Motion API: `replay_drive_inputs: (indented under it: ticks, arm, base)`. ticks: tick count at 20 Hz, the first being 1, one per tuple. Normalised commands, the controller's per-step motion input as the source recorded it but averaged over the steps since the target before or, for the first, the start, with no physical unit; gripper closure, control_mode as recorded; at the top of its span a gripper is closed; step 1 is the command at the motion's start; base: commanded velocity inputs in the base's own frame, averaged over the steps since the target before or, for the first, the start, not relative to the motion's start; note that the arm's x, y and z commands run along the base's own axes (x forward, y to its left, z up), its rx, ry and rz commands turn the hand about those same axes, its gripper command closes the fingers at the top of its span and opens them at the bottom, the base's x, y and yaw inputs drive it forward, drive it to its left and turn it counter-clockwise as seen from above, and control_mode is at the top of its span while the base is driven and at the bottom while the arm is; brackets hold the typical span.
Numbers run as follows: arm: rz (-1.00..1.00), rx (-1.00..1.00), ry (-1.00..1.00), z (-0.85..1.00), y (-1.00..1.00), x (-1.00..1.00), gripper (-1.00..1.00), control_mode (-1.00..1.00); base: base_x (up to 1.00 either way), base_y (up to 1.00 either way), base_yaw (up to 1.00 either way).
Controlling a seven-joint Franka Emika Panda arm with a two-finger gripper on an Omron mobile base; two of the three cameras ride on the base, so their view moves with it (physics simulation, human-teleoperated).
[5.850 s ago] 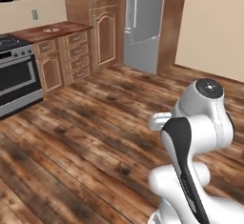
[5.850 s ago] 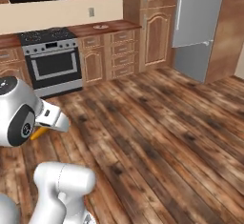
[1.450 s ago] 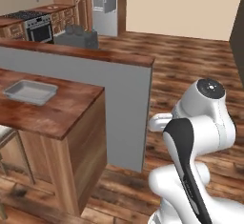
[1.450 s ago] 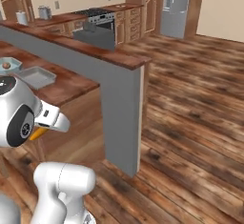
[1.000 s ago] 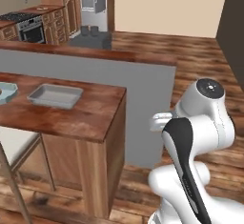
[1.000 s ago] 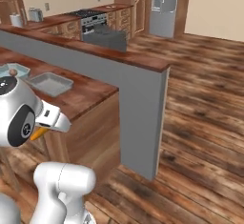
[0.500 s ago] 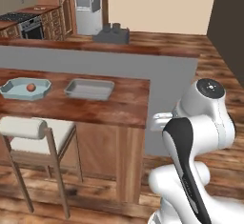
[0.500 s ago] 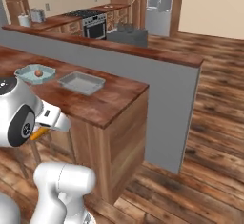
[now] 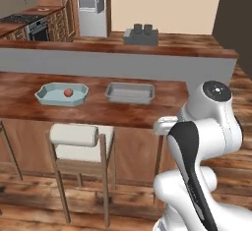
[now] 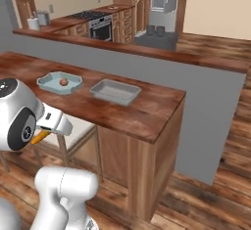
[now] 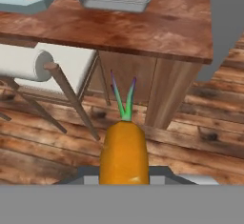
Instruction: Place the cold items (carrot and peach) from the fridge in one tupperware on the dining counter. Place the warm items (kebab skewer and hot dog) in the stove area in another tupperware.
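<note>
A simulated kitchen with plank flooring and a long wooden dining counter (image 9: 93,109) frames the scene, a grey half-wall rising behind it. Nearest the camera, the gripper (image 11: 125,170) is clamped on a carrot (image 11: 124,154): a stout, smooth orange root with its thin green and purple-tipped stems pointing away from the hand, toward the counter's edge. In the right base view the carrot's orange tip peeks out beneath the white wrist, low on the left and short of the counter. Just beyond, a stool (image 9: 76,136) with a pale cushioned seat stands tucked against the counter's front. On the countertop sit two containers side by side and apart: a pale blue, eight-sided tupperware (image 9: 49,96) holding a small reddish-orange peach (image 9: 68,92), and to its right a grey rectangular tupperware (image 9: 129,93). Farther back, beyond the ledge above the grey wall, stands a dark grey box-like unit. In the distance stand the stove (image 10: 98,24), wooden cabinets and the steel fridge (image 9: 91,4).
</note>
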Motion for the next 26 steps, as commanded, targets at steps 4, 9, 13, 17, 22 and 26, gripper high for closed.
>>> replay_drive_inputs:
  ticks: [4,9,13,17,22,26]
  arm:
    - [0.0,0.0,0.0,0.0,0.0,0.0,1.0,1.0]
    - [0.0,0.0,0.0,0.0,0.0,0.0,1.0,1.0]
    - [0.0,0.0,0.0,0.0,0.0,0.0,1.0,1.0]
    - [0.0,0.0,0.0,0.0,0.0,0.0,1.0,1.0]
    - [0.0,0.0,0.0,0.0,0.0,0.0,1.0,1.0]
    - [0.0,0.0,0.0,0.0,0.0,0.0,1.0,1.0]
  base:
    - [0.0,0.76,-0.1]
    - [0.0,0.53,-0.17]
    - [0.0,0.58,-0.2]
    - [0.0,0.64,-0.21]
    - [0.01,0.68,-0.19]
    - [0.1,0.5,-0.19]
